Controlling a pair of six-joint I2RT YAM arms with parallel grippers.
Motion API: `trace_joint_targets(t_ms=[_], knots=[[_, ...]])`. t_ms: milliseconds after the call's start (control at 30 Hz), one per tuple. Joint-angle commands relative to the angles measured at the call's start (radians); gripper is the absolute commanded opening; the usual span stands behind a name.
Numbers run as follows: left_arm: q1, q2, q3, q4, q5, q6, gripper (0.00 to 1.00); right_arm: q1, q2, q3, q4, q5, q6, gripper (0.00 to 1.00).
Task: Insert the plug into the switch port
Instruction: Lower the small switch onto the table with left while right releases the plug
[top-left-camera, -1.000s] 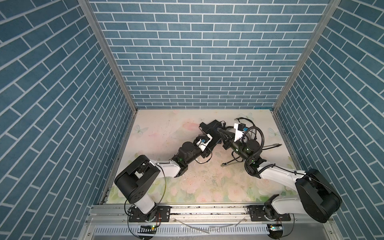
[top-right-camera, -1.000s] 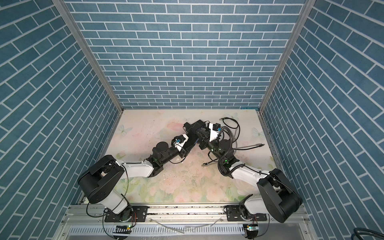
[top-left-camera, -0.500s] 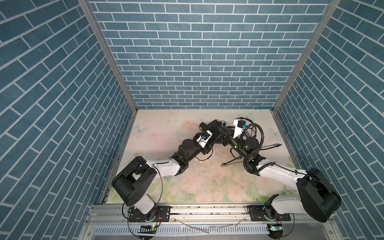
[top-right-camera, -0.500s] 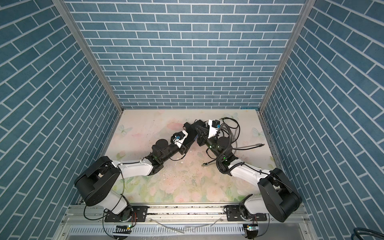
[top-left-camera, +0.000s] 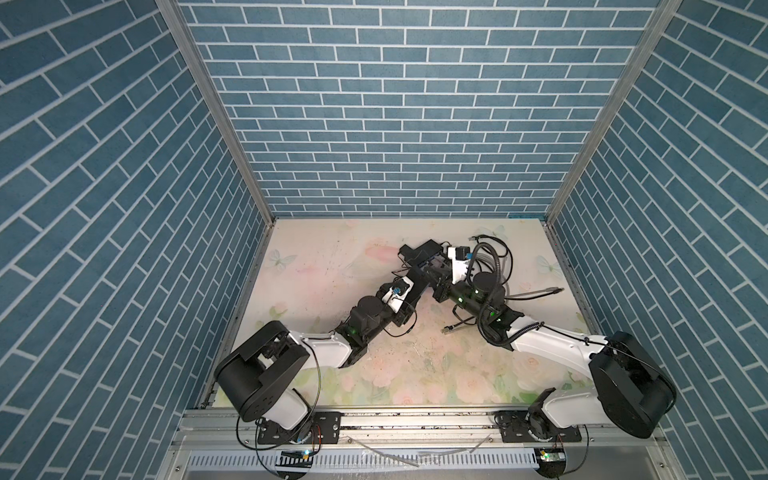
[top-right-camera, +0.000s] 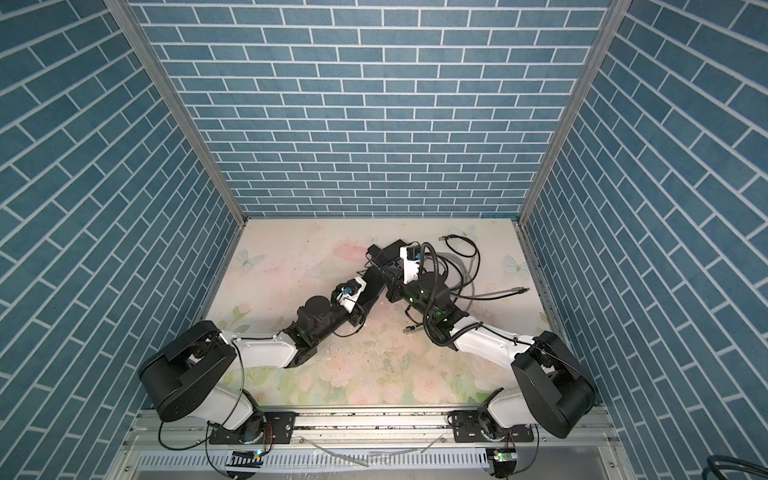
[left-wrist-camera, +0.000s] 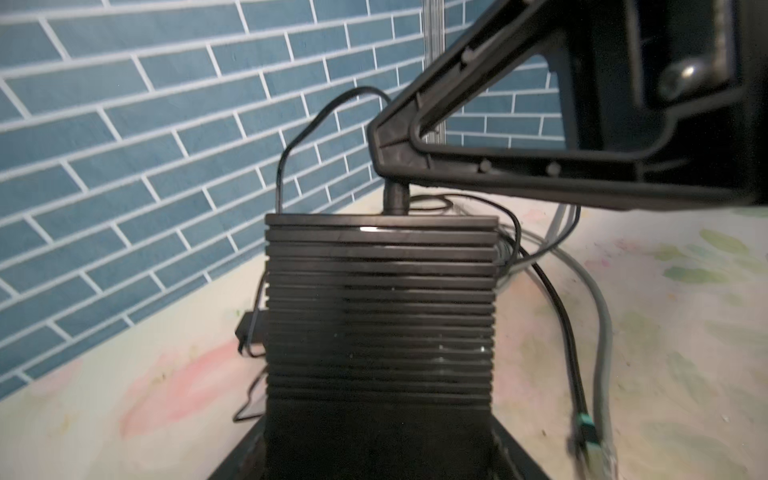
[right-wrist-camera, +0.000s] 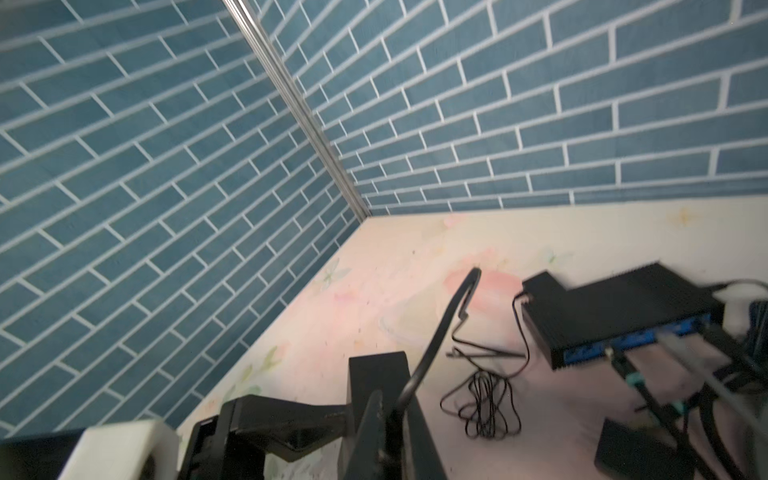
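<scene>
1 black switch (top-left-camera: 423, 249) in left claw (top-left-camera: 419, 273), right claw (top-left-camera: 436, 268) just beside

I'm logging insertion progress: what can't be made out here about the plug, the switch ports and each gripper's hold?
- Right wrist view, motion blur: which blue ports of the black ribbed switch are filled; the plug end of the thick black cable in the right gripper.
- Left wrist view: the switch hides the jaw tips of the left gripper, so where they press is unclear.
- Both top views: ports too small, behind the grippers.
</scene>
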Motion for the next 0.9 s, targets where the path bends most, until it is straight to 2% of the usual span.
trace_joint_targets(t_ms=[0,333,567,767,867], knots=[[-0.014,-0.130,0.018,0.150,-0.095,-0.102,0.48,0.016,0.051,-0.018,-0.336,-0.047,-0.047,0.12],[-0.022,-0.283,0.006,-0.408,-0.161,-0.153,0.50,0.008,0.065,0.091,-0.436,-0.019,-0.109,0.25],[-0.022,-0.269,0.067,-0.735,-0.133,-0.228,0.51,-0.018,0.032,0.160,-0.548,-0.002,-0.235,0.32],[-0.022,-0.211,0.093,-0.852,-0.078,-0.313,0.51,-0.082,0.012,0.231,-0.707,0.039,-0.372,0.35],[-0.022,-0.179,0.103,-0.877,-0.050,-0.332,0.53,-0.101,0.005,0.233,-0.750,0.081,-0.499,0.36]])
